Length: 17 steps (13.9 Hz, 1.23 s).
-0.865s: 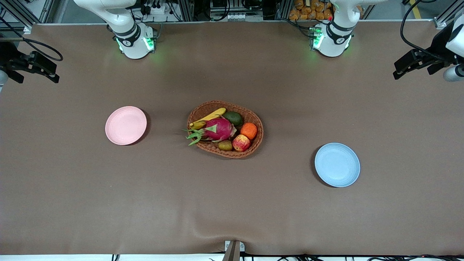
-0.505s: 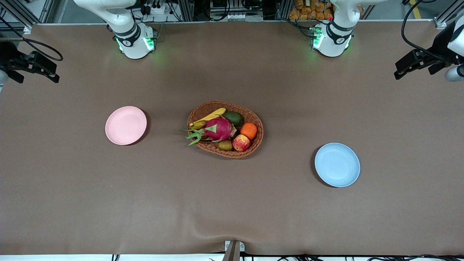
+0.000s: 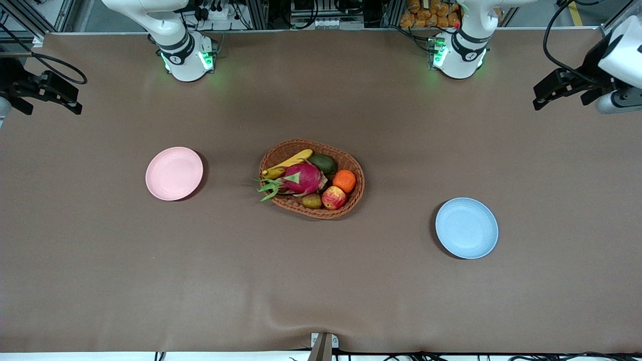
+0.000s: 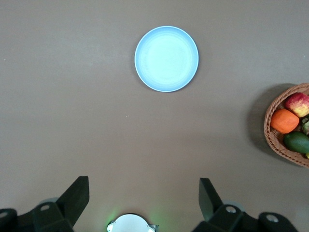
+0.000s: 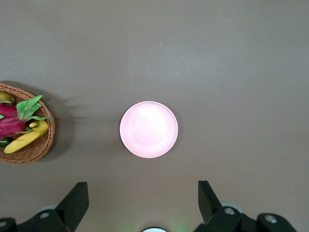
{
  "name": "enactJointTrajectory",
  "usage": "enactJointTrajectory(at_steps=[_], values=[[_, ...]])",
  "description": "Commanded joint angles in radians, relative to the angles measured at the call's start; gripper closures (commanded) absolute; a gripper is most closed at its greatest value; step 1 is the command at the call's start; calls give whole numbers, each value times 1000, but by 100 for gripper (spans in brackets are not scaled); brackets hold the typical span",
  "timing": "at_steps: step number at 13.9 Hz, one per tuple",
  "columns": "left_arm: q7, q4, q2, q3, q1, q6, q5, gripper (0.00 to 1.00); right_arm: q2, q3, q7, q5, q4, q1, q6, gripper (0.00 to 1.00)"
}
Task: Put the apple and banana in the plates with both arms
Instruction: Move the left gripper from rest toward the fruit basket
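Note:
The apple (image 3: 333, 197) and the banana (image 3: 287, 163) lie in the woven basket (image 3: 311, 212) at mid-table; the banana is on the side nearer the arms' bases. The pink plate (image 3: 174, 173) sits toward the right arm's end and the blue plate (image 3: 466, 228) toward the left arm's end. Both are bare. My left gripper (image 3: 559, 100) is open, high over its end of the table. Its wrist view shows its gripper (image 4: 143, 186), the blue plate (image 4: 166, 59) and the apple (image 4: 298, 103). My right gripper (image 3: 50, 108) is open, high over its end. Its wrist view shows its gripper (image 5: 142, 188), the pink plate (image 5: 148, 129) and the banana (image 5: 26, 137).
The basket also holds a dragon fruit (image 3: 301, 179), an avocado (image 3: 322, 163), an orange (image 3: 344, 180) and a kiwi (image 3: 311, 201). The brown table cover (image 3: 321, 281) has a wrinkle near the front edge.
My left gripper has shifted a little toward the middle of the table. The right arm and all fruit and plates are unchanged.

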Motion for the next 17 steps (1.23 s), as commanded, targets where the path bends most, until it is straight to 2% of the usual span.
enactJointTrajectory(at_steps=[1, 4, 9, 11, 17], values=[[-3, 23, 10, -29, -7, -3, -2, 0, 11, 9, -14, -14, 21, -12, -13, 0], [-110, 21, 45, -113, -7, 69, -40, 0, 11, 9, -14, -14, 21, -12, -13, 0], [-349, 21, 181, -248, -9, 222, -61, 0, 11, 7, -14, -11, 21, -12, -13, 0], [-382, 21, 244, -270, -17, 277, -61, 0, 11, 7, -14, -11, 21, -12, -13, 0], [-379, 24, 442, -265, -162, 521, -36, 0, 11, 7, -14, -11, 21, -12, -14, 0]])
